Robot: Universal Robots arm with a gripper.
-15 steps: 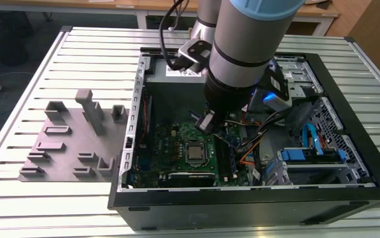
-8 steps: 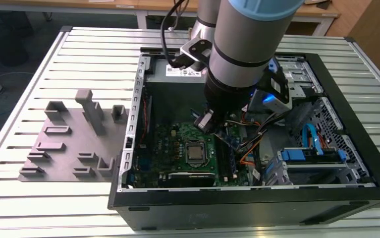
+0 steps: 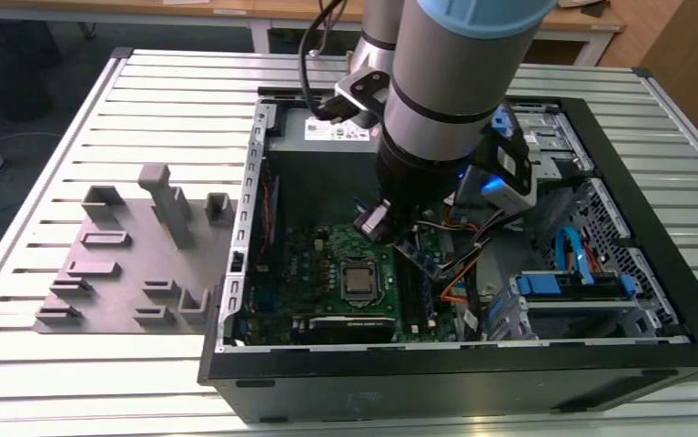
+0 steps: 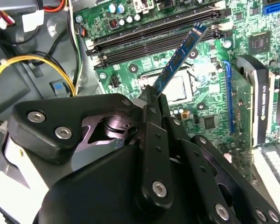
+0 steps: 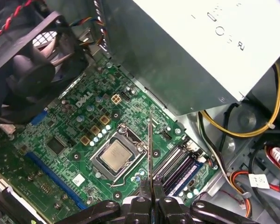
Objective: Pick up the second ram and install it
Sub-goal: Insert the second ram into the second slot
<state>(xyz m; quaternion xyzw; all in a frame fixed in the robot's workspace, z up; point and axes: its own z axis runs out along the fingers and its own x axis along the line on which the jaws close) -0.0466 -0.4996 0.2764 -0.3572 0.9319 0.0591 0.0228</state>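
Inside the open computer case: the arm comes down over the green motherboard. The case lies on its side on the slatted table.
Gripper: clamped shut, with its two black fingers pinching one end of the second ram.
Ram against the gripper: the stick juts straight out from between the fingertips, its free end furthest from them. In the first wrist view it shows as a thin edge.
Ram against the board: it is held in the air above the motherboard, over the memory slots, and is not seated in any slot.
Off to the side: grey fixture blocks sit on the table at the exterior view's left of the case, well apart from the gripper.
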